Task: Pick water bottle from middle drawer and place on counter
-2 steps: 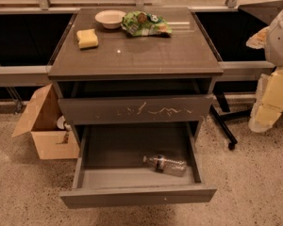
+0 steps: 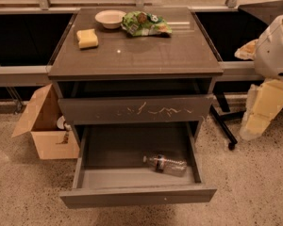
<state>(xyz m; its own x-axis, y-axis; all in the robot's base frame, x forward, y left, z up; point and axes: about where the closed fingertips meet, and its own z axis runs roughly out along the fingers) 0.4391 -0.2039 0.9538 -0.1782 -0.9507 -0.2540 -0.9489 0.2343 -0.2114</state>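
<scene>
The water bottle (image 2: 165, 164) lies on its side on the floor of the open middle drawer (image 2: 137, 195), toward the right, with its white cap pointing left. The counter (image 2: 141, 51) is the glossy grey-brown cabinet top above it. My arm and gripper (image 2: 264, 109) hang at the right edge of the view, well to the right of the cabinet and above the floor, far from the bottle. The gripper holds nothing that I can see.
On the counter stand a white bowl (image 2: 110, 18), a green snack bag (image 2: 145, 23) and a yellow sponge (image 2: 87, 38). The scratched drawer is partly open above the open drawer. An open cardboard box (image 2: 45, 126) stands on the floor at the left.
The arm at the right edge has shifted slightly. The bottle and the drawer have not moved.
</scene>
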